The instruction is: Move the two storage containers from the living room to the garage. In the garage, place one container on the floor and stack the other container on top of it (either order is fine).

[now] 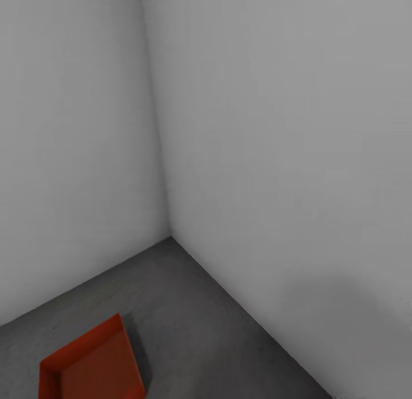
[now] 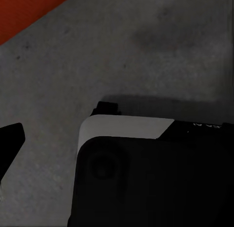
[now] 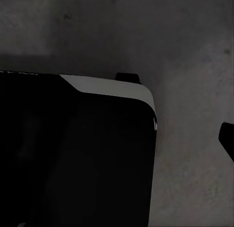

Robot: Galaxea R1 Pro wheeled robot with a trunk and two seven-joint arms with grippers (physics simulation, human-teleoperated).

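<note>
Below, orange-red open-top container (image 1: 94, 364) on grey floor (image 1: 194, 313), fingers' spread unclear.

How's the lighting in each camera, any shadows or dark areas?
Head view: even, soft light; a faint shadow lies on the wall, and the storage container darkens the floor beside it. Both wrist views: dim, and the robot's base looks almost black.

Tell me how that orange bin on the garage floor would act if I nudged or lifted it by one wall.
The storage container looks thin-walled, open-topped and empty, so probably light, and the walls may flex. It sits flat and low on the concrete floor, so a nudge would likely slide it, not tip it. Lifted by one wall, it would probably hang tilted.
</note>
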